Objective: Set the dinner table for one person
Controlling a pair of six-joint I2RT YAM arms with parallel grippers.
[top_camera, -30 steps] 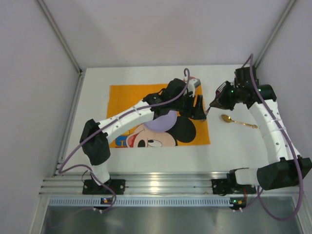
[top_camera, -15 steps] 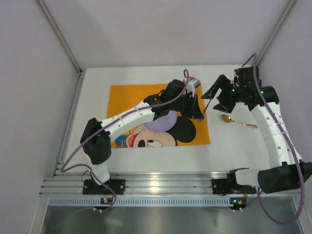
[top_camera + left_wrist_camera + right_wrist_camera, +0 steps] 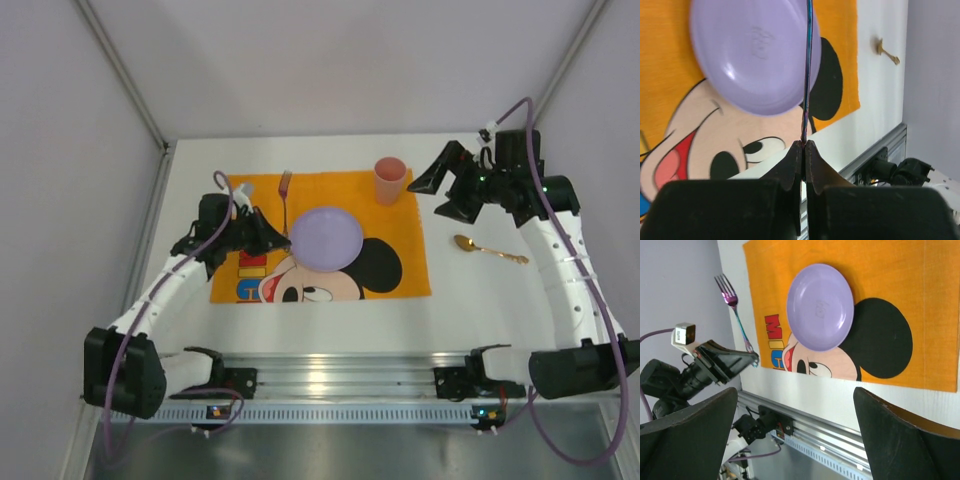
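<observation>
The left gripper (image 3: 804, 150), clamped on the fork (image 3: 808, 60) by its handle end, holds it tines-far just left of the plate (image 3: 752, 55); the right gripper (image 3: 428, 200), wide and empty, stands near the spoon (image 3: 490, 250).

Your plate (image 3: 327, 238) is smooth lilac plastic with a soft gloss. The placemat (image 3: 340, 188) is woven orange cloth, matt and slightly coarse. Your fork (image 3: 285, 195) is polished metal with a purple sheen; the spoon (image 3: 490, 250) is shiny gold metal. The cup (image 3: 390, 180) looks like matt pink plastic, the table (image 3: 480, 310) matt white.
</observation>
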